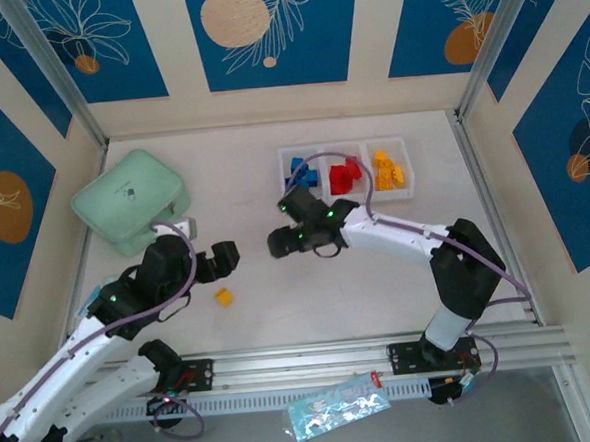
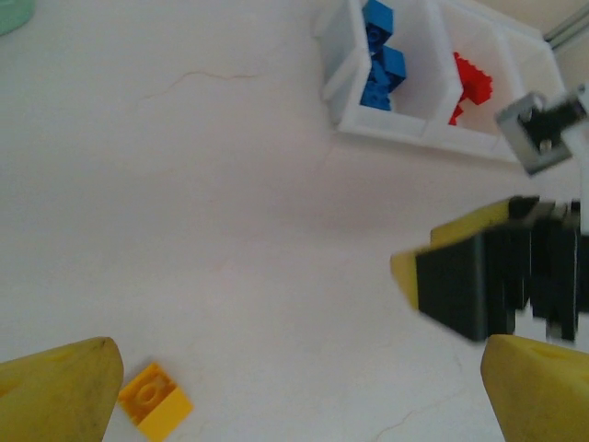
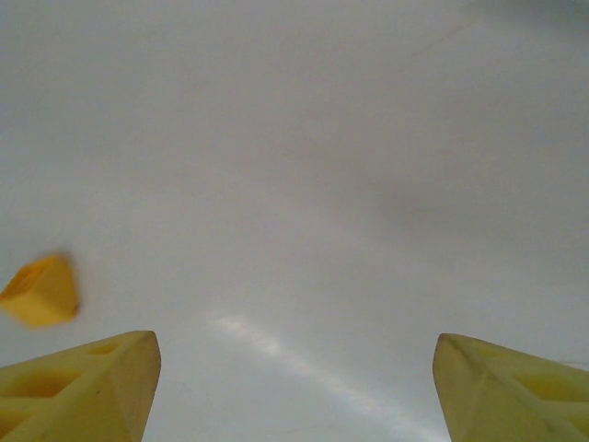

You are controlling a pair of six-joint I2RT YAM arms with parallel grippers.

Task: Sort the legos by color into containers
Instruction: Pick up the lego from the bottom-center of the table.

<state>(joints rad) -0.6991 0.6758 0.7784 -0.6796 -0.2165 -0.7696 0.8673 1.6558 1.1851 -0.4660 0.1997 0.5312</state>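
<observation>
At the far left you have the mint case [image 1: 131, 203] resting on the tabletop [image 1: 379, 286]. Next comes your left tool [image 1: 225, 259], hanging over the tabletop with its fingers [image 2: 55, 391] spread wide and nothing between them. One loose yellow brick [image 1: 224, 296] lies flat on the tabletop just on the near side of that tool (the left wrist view puts it just beside the fingertip at the lower left), well apart from the tray. Toward the middle, your right tool [image 1: 279, 244] points left over bare tabletop, its jaws wide apart and holding nothing. Beyond it, to the right, the white tray [image 1: 362, 144] holds blue bricks [image 1: 300, 173] in its left compartment, red bricks [image 1: 345, 174] in the middle one and yellow-orange bricks [image 1: 388, 170] in the right one.
</observation>
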